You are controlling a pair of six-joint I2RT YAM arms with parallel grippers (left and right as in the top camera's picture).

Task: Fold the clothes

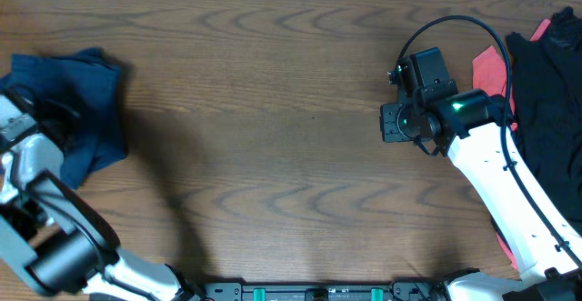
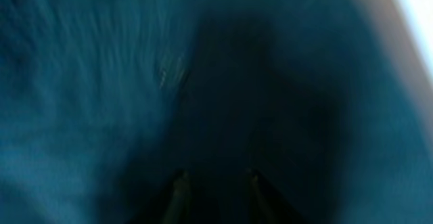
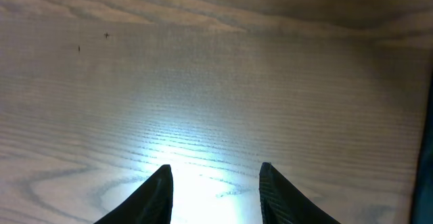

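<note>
At left edge, navy clothes [image 1: 86,101] beneath left gripper [image 2: 216,183], grip unclear, right gripper [image 3: 215,176] parted above table [image 3: 203,82]

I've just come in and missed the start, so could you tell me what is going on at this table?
Two robot arms are folding clothes. The left gripper is down at the crumpled navy garment on the far left of the table. Its camera view is blurred, so I cannot tell whether it grips the fabric. The right gripper hangs open over bare wood, holding nothing. A black garment and a coral one lie heaped at the right edge.
</note>
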